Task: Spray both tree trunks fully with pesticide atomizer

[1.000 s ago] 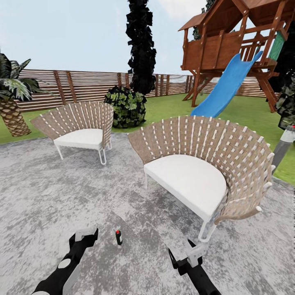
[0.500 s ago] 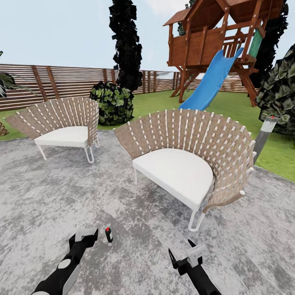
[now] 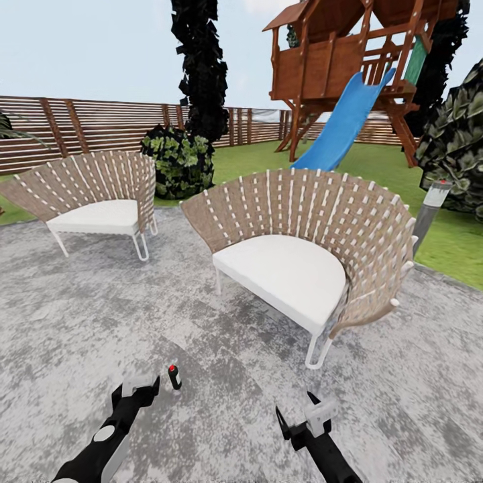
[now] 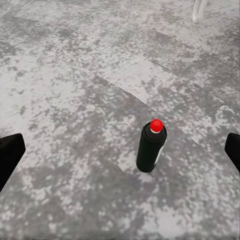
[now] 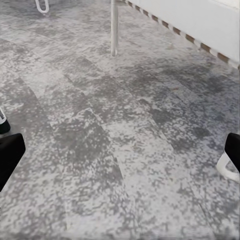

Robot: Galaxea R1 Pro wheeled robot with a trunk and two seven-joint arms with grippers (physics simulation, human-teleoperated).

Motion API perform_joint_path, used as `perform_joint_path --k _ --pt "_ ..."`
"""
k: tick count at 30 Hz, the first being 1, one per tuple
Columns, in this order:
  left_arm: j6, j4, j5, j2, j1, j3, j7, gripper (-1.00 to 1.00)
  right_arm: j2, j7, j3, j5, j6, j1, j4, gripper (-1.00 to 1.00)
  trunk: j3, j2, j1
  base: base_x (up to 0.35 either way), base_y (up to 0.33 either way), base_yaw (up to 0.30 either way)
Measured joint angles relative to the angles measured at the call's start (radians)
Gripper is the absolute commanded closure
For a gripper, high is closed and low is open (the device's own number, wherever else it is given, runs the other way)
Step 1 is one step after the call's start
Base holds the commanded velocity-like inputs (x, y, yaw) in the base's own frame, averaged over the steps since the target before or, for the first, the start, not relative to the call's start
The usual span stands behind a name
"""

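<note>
The pesticide atomizer is a small black bottle with a red top. It stands upright on grey paving, just ahead and to the right of my left gripper. That gripper is open and holds nothing. In the left wrist view the atomizer stands between the spread fingertips, some way ahead of them. My right gripper is open and empty, low and to the right. The atomizer's edge shows in the right wrist view. The garden lawn lies beyond the paving. The trees and the pesticide are in view.
Two woven chairs with white cushions stand on the paving, one close ahead on the right and one at the left. Behind are a shrub, a dark conifer, a slat fence, a playhouse with a blue slide and a lamp post.
The whole view has swung to the right, so the camera moved. The chairs and the atomizer now sit further left in the picture. Both grippers keep their pose, open.
</note>
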Motion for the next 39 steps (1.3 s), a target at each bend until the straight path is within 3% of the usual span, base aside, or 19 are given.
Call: perform_joint_path --k 19,33,39 --pt "0.000 -0.002 0.000 -0.001 -0.003 -0.001 0.006 -1.00 0.000 0.000 0.000 0.000 0.000 0.000 0.004 -1.00 -0.073 -0.004 0.009 0.000 0.000 -0.001" --pt "0.000 -0.001 0.000 -0.001 -0.002 -0.001 0.006 -1.00 0.000 -0.001 -0.001 0.000 0.000 0.000 0.003 -1.00 -0.128 -0.008 0.015 0.000 0.000 -0.227" --pt "-0.001 0.000 0.000 0.000 0.000 -0.001 0.008 -1.00 0.000 -0.002 0.000 0.000 0.000 0.000 0.003 -1.00 -0.128 -0.008 0.015 0.000 0.000 -0.032"
